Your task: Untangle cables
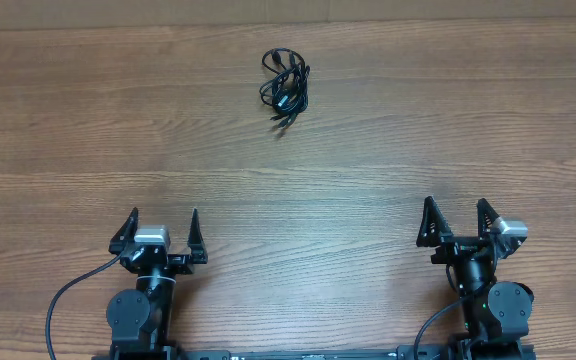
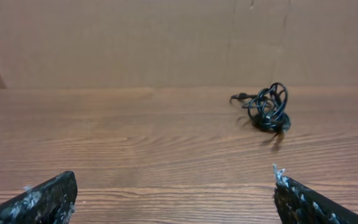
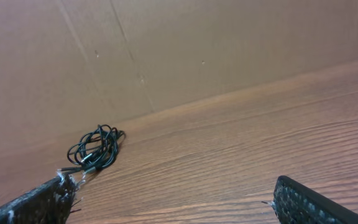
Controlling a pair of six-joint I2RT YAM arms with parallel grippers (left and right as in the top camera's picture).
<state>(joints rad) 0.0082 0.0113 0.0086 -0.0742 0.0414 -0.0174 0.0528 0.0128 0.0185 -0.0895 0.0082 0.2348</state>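
Okay, overhead view first: I've got both arms parked at the near edge of the table (image 1: 368, 160). My left gripper (image 1: 163, 225) has its two fingers spread wide apart with nothing between them. My right gripper (image 1: 456, 215) is the same story, fingers splayed and holding nothing. Both point toward the far side of the wood-grain top.

The cables (image 1: 286, 87) are up toward the far end, about midway across the table and well apart from both grippers. They're bunched into one small black knot, loops piled on each other, with a couple of thin ends trailing toward the near side. I can't pick out how many cords are in there.

Over to the left wrist view: the cables (image 2: 267, 109) sit ahead and off to the right, resting on the wood. A plug end sticks out to the left of the bunch, and a few loops stand up off the surface. My fingertips (image 2: 48, 199) show in the two bottom corners with a wide gap between them.

Right wrist view now, and it's tilted. The cables (image 3: 95, 151) show on the left side of the picture, just above the finger in that corner. They lie not far from where the table meets the brown cardboard wall (image 3: 197, 50). The other finger is in the opposite bottom corner, so the jaws are wide apart here too
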